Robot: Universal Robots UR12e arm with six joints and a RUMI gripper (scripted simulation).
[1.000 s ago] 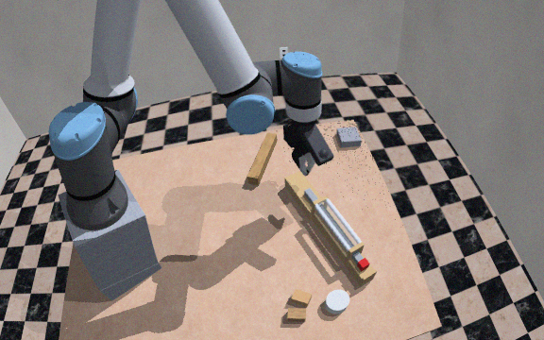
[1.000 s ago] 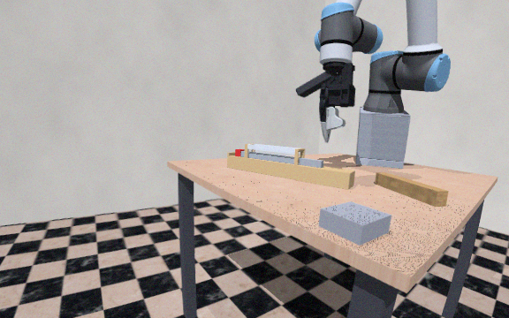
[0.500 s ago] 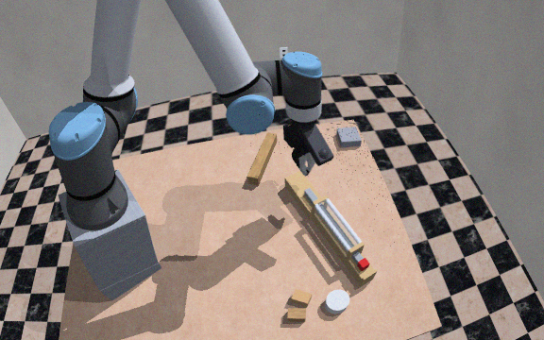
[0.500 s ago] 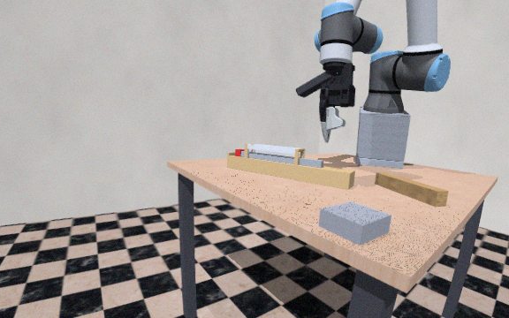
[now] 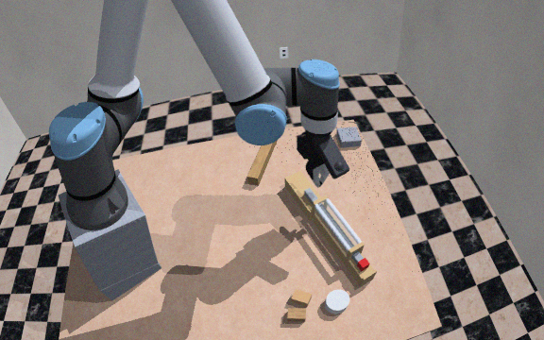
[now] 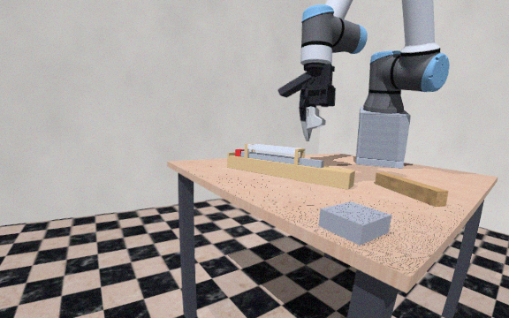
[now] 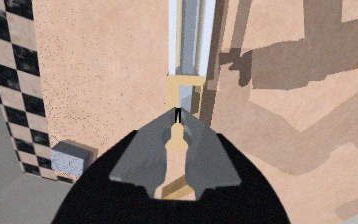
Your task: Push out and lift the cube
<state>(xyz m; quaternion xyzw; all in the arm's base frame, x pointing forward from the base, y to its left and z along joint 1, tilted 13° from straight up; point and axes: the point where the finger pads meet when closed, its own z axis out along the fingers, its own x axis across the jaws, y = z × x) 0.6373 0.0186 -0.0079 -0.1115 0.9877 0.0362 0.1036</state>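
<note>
The wooden channel (image 5: 331, 229) lies diagonally on the table, with a clear roof over its middle; it also shows in the side view (image 6: 289, 168). The red cube (image 5: 363, 263) sits on the ledge at the channel's near end, outside the roof, and shows at the left end in the side view (image 6: 239, 153). A grey rod (image 5: 311, 195) lies inside the channel and sticks out of the other end (image 7: 190, 35). My gripper (image 5: 319, 178) (image 6: 307, 134) hangs well above that rod end. Its fingers (image 7: 178, 114) are shut with nothing between them.
A long wooden bar (image 5: 261, 162) lies left of the gripper. A grey block (image 5: 348, 136) (image 7: 70, 158) sits near the far table edge. Two small wooden blocks (image 5: 298, 305) and a white disc (image 5: 337, 301) lie beyond the cube's end. The robot base (image 5: 107, 246) stands at the left.
</note>
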